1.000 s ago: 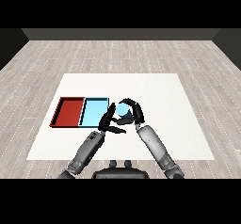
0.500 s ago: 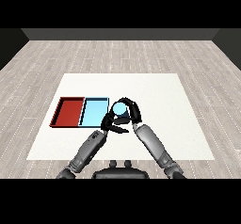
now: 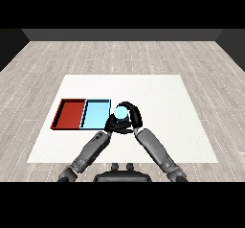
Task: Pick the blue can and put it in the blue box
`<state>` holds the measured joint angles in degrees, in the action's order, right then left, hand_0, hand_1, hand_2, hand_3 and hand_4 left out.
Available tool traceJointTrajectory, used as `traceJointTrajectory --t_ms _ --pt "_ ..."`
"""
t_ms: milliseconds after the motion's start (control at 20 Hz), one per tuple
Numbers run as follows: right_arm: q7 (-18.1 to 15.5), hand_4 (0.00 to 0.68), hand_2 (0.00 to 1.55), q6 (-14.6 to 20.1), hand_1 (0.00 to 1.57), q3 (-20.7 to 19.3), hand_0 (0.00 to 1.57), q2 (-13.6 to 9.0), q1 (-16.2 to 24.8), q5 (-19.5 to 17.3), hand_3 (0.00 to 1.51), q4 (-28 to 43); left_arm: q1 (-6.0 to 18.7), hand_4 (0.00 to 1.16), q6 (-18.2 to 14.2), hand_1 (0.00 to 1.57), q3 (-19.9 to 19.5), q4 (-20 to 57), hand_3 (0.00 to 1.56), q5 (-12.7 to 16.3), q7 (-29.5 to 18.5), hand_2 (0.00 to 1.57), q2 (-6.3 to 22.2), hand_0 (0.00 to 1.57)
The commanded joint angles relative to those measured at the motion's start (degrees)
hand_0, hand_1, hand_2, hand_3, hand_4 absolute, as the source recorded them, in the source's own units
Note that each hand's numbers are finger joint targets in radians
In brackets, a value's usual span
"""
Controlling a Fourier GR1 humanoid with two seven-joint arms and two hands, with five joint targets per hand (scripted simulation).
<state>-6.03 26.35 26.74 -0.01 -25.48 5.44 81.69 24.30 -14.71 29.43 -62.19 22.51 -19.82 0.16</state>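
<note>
I've got the right hand (image 3: 131,122) curled round the blue can (image 3: 120,112), can upright in the grip. Light blue tray (image 3: 95,114) sits just left of that hand, red tray (image 3: 70,113) beyond it. Left hand (image 3: 111,123) right beside it; can't tell its fingers.

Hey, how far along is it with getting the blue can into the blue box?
Done: the blue can is picked up, with the right hand curled round it. In hand: the can is held just right of the light blue tray, at its right edge, not yet over its middle. The left hand sits close beside the can; its fingers are hard to read. Left: carry the can over the tray and set it down inside.
</note>
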Motion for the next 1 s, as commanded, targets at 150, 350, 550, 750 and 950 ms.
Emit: traceJointTrajectory --t_ms 150,350,550,750,950 --pt "-1.41 0.606 1.46 2.68 1.47 2.55 1.47 0.01 0.87 5.28 1.39 1.60 4.27 0.57 -11.76 0.00 6.55 1.81 0.00 5.62 0.37 0.00 -0.15 0.00" --pt "-4.29 0.615 1.44 0.18 1.45 0.70 1.45 0.00 1.44 7.15 1.39 1.64 0.75 0.62 -8.47 1.44 7.67 2.60 1.22 15.40 -7.47 1.41 -0.15 1.44" --pt "-2.55 0.631 1.44 3.02 1.46 1.24 1.46 0.00 -3.16 9.61 1.40 0.23 5.52 0.84 -9.04 1.57 9.98 8.56 1.48 22.38 -13.27 1.57 -0.15 1.57" --pt "-4.71 0.609 1.44 -0.95 1.43 -1.77 1.43 0.00 -0.71 8.70 1.39 -0.63 8.98 1.00 -4.98 1.57 2.19 10.27 1.51 16.70 -9.25 1.57 -0.15 1.57" --pt "-3.94 0.473 1.35 -1.33 1.29 -0.75 1.29 0.01 -1.09 11.74 1.29 -0.12 5.24 1.10 -9.35 1.57 7.42 7.44 1.53 19.16 -17.30 1.57 -0.16 1.57"
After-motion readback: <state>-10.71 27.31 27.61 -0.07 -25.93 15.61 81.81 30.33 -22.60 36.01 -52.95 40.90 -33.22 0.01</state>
